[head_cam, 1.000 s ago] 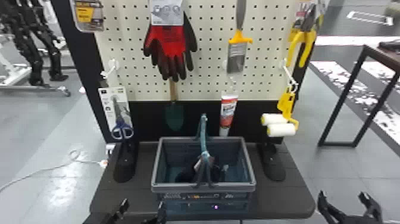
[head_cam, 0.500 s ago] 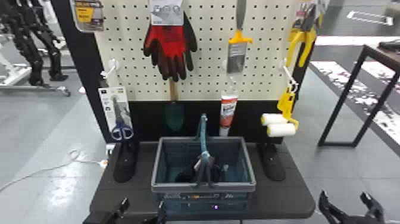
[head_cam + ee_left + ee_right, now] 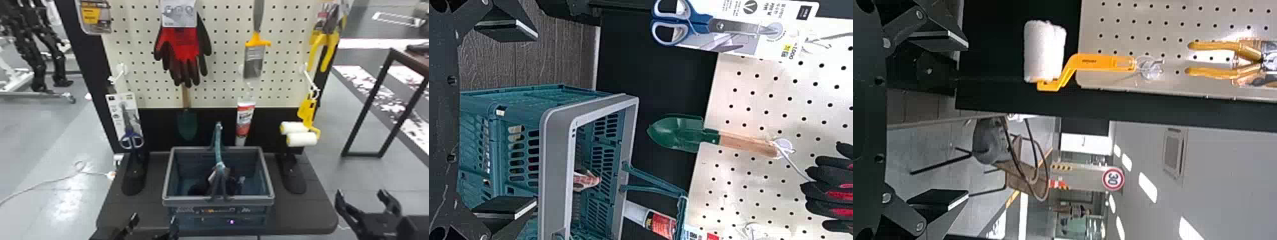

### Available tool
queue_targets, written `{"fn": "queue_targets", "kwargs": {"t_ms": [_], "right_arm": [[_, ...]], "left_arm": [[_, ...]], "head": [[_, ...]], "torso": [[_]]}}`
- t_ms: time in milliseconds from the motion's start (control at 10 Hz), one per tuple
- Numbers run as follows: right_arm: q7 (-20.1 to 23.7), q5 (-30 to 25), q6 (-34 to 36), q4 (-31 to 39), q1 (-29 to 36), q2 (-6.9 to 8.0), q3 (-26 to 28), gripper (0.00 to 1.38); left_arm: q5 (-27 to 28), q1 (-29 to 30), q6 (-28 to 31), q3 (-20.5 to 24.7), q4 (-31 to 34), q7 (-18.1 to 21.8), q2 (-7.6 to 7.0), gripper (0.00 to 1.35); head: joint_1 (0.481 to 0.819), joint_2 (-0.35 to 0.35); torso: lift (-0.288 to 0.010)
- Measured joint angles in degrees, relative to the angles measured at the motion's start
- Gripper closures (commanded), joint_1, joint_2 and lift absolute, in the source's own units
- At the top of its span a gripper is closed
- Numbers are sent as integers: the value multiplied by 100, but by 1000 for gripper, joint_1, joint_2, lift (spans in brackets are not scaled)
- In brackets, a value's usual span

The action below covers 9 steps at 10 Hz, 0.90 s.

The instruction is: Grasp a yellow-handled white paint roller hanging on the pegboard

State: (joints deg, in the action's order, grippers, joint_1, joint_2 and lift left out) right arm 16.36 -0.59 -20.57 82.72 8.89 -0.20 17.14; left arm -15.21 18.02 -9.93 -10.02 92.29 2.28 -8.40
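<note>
Two grippers, both low and well short of the pegboard (image 3: 223, 48).

Head view. One paint roller (image 3: 299, 134) hangs from a hook at the pegboard's lower right corner, its yellow handle uppermost. It drops past the board's bottom edge and carries two white rolls, one above the other. Right gripper (image 3: 360, 199) sits well in front of the pegboard and out beyond its right edge, fingers spread, nothing held. Left gripper (image 3: 153, 223) waits in front of the pegboard's left half. Hung on the pegboard:
- one pair of gloves (image 3: 182, 48)
- one brush (image 3: 255, 54)
- one pair of pliers (image 3: 324, 44)
- one pack of scissors (image 3: 126, 121)
- one trowel (image 3: 187, 123)
- one tube (image 3: 244, 119)

One basket (image 3: 218, 199) stands before the pegboard's middle.

Left wrist view. Fingers wide apart and empty. The basket lies ahead of them, with trowel and scissors beyond on the pegboard.

Right wrist view. Fingers wide apart and empty. The roller is far ahead at the pegboard's edge, nearer one finger's line than the middle of the gap.

Risks, as I judge them:
- The pliers also have yellow handles and hang just above the roller on the same edge, so a high approach could take the wrong tool.
- Closing on the soft rolls instead of the handle would likely give a squashy, slipping hold.
- The roller hangs free, so a glancing touch could set it swinging.
- Pulling straight away from the pegboard without lifting might snag the handle on its hook.
</note>
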Motion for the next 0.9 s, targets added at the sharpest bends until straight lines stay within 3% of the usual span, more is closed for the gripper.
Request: {"fn": "queue_targets", "kwargs": {"t_ms": [400,600,900], "right_arm": [[1200,184,496,-491,-955,-335,0,216],[1512,169,671,-789,-1407,-398,0,217],[2283,245,815,-1521,-2220,-628,-7,217]], "left_arm": [[-33,-19,30,-22,-18,3,21,145],[-28,-76,65,-74,-18,9,-33,147],[-41,-159,129,-148,-54,32,-31,147]], "head": [[549,0],[549,0],[549,0]], "torso": [[-100],[-100],[-100]]}}
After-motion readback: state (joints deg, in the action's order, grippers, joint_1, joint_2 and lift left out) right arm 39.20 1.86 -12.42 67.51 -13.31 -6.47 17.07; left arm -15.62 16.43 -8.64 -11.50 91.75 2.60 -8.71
